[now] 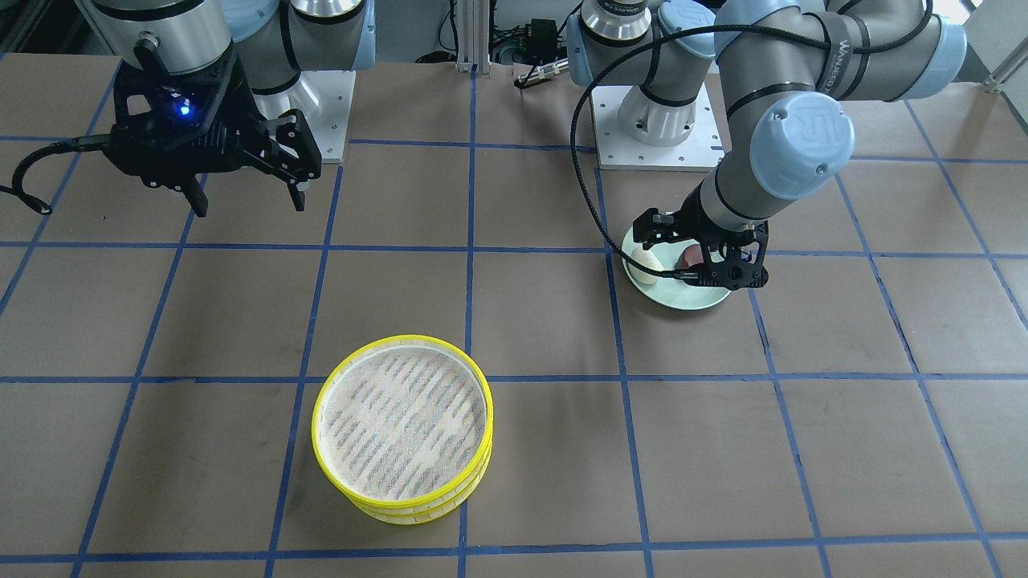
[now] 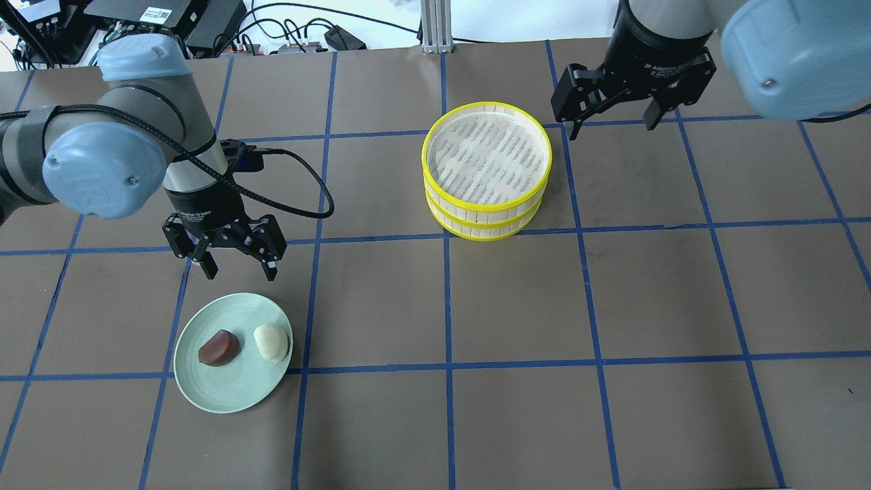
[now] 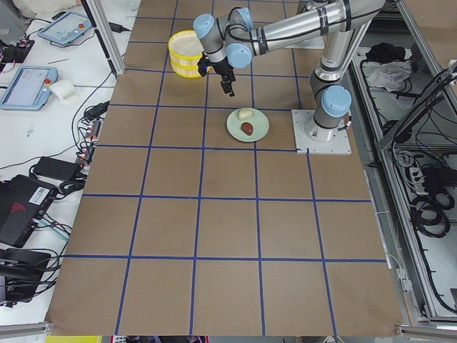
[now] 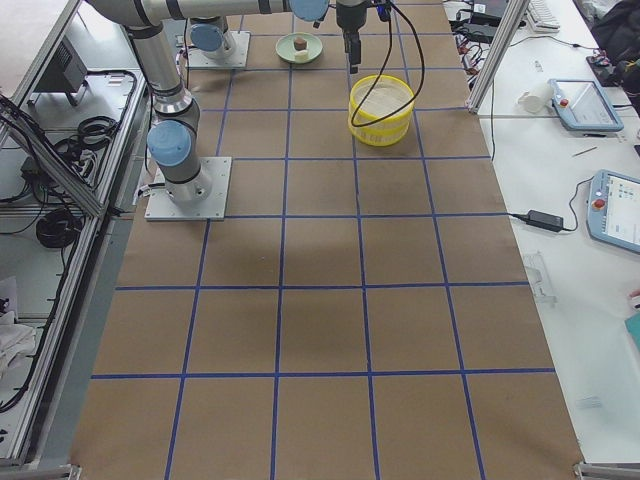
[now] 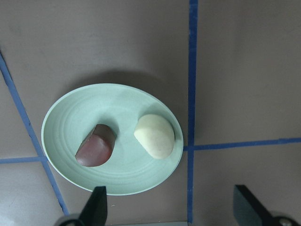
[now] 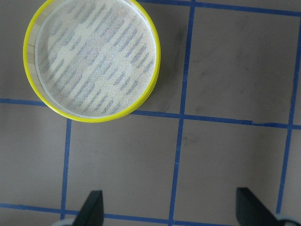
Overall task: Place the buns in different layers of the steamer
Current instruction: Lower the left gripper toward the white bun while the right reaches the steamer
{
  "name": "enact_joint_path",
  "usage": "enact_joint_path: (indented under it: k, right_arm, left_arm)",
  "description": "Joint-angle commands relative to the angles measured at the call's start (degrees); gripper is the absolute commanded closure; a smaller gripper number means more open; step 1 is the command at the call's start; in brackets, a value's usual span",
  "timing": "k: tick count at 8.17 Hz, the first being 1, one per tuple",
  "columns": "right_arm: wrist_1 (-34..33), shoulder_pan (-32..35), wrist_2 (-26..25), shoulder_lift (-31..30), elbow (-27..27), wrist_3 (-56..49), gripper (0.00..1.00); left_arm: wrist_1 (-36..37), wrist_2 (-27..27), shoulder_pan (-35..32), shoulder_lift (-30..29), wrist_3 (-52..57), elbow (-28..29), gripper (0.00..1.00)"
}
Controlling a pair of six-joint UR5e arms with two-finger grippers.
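The cream-white bun [image 2: 271, 342] and the dark reddish-brown bun [image 2: 218, 348] lie side by side on a pale green plate [image 2: 231, 391]. In the left wrist view the white bun [image 5: 154, 135] is right of the brown bun [image 5: 96, 145]. My left gripper [image 2: 236, 272] is open and empty, raised roughly over the plate. The steamer [image 2: 487, 170] is two yellow-rimmed trays stacked, the top floor bare; it also shows in the front view [image 1: 403, 428]. My right gripper [image 2: 614, 126] is open and empty, raised to the right of the steamer.
The table is brown paper with a blue tape grid. The arm base plates [image 1: 654, 132] stand at the robot's side of the table. The left arm's black cable [image 2: 299, 184] loops beside its wrist.
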Motion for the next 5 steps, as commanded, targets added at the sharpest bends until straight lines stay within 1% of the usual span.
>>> enact_joint_path:
  k: [1, 2, 4, 5]
  right_arm:
    - [-9.22, 0.03, 1.55, 7.14, 1.47, 0.26, 0.0]
    - [-13.27, 0.12, 1.55, 10.92, 1.47, 0.78, 0.0]
    - [-16.11, 0.12, 1.55, 15.68, 1.47, 3.32, 0.0]
    - [-18.99, 0.12, 1.46, 17.45, 1.47, 4.29, 0.0]
  left_arm:
    - [-0.52, 5.98, 0.02, -1.49, 5.4, -3.16, 0.24]
    - [-0.44, 6.71, 0.02, -1.84, 6.37, -4.04, 0.24]
    - [0.08, 6.02, 0.02, -4.99, 6.21, -4.14, 0.23]
    - [0.7, 5.58, 0.02, -5.71, 6.12, -4.14, 0.23]
